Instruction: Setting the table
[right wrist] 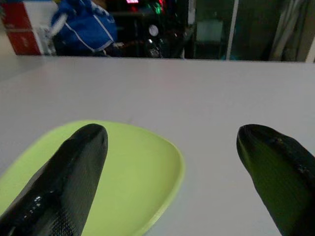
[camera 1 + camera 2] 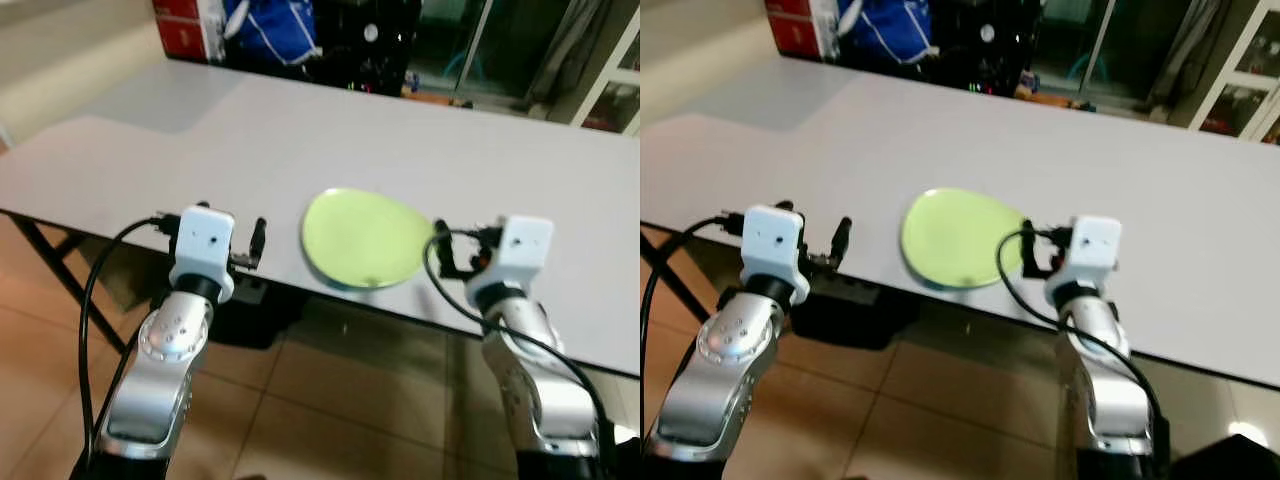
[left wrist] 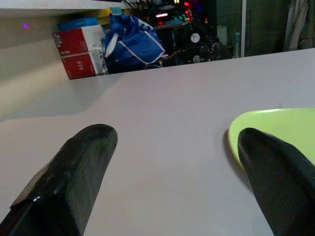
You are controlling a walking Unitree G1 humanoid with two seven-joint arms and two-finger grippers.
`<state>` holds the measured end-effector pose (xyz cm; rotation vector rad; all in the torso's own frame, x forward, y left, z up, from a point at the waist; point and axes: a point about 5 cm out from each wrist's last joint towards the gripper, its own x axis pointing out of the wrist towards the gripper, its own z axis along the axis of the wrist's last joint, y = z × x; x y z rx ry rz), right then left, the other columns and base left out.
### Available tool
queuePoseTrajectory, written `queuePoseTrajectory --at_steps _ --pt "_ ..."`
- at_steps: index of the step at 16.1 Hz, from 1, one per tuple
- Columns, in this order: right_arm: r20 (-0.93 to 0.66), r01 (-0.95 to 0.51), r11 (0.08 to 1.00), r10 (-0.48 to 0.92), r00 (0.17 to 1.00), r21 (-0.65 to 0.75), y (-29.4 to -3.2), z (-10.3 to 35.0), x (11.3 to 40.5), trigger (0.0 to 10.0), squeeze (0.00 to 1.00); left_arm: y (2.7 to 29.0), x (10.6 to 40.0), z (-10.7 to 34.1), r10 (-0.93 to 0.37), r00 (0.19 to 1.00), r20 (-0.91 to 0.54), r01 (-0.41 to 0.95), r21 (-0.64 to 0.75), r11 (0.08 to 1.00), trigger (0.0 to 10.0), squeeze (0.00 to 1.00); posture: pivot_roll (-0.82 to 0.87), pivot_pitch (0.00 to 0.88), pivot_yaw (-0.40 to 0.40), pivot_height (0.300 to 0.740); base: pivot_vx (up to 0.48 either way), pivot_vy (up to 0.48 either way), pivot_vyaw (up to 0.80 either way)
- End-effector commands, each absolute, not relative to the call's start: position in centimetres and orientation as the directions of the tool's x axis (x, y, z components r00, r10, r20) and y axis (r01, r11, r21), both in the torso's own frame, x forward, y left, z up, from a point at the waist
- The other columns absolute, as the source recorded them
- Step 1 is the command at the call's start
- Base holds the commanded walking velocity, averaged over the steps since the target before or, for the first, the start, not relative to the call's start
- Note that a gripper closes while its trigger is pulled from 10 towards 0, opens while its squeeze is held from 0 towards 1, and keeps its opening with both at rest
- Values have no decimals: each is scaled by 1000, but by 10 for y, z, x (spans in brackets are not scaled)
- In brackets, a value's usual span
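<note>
A light green plate (image 2: 365, 238) lies empty on the pale grey table (image 2: 300, 130), close to its front edge. My left gripper (image 3: 172, 162) is held low at the table edge just left of the plate, open, with nothing between its black fingers (image 3: 74, 177); the plate's rim (image 3: 275, 128) shows beside one finger. My right gripper (image 1: 172, 162) is at the plate's right side, also open and empty, with one finger (image 1: 64, 182) over the plate (image 1: 128, 172) and the other over bare table.
Red boxes (image 2: 185, 25) and a blue bag (image 2: 270, 25) stand past the table's far edge on the left, with dark clutter and glass doors behind. Black folding legs (image 2: 50, 255) and a dark object (image 2: 250, 310) are under the table, over a tiled floor.
</note>
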<state>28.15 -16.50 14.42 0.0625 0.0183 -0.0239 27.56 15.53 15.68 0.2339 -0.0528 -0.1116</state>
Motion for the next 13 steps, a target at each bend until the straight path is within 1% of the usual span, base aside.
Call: queuePoseTrajectory --at_steps 1,3,4,6,8,10,13 --pt "-27 44 996 -42 999 71 -170 141 281 10000 0 154 275 154 -119 993 24 111 223 968 10000 0 28 0 -22 740 0 356 0" --pt "-15 56 995 -55 998 77 -172 145 283 10000 0 153 277 152 -112 993 28 103 215 971 10000 0 21 0 -25 740 0 356 0" --pt "-21 46 995 -45 999 86 -172 145 284 10000 0 154 279 152 -82 996 31 74 194 978 10000 0 28 0 -34 740 0 352 0" --pt "-35 36 993 -33 999 108 -170 143 285 10000 0 156 279 154 -55 998 41 46 204 978 10000 0 36 0 -43 740 0 356 0" --pt "-56 30 992 -24 998 120 -165 139 286 10000 0 158 281 154 -58 998 34 49 204 978 10000 0 28 0 -38 740 0 354 0" --pt "-74 55 992 -46 996 118 -170 138 287 10000 0 155 285 157 -90 995 33 82 194 978 10000 0 28 0 -33 740 0 356 0" --pt "-87 69 989 -58 995 130 -171 135 286 10000 0 155 287 161 -104 993 49 92 204 975 10000 0 42 0 -28 740 0 369 0"
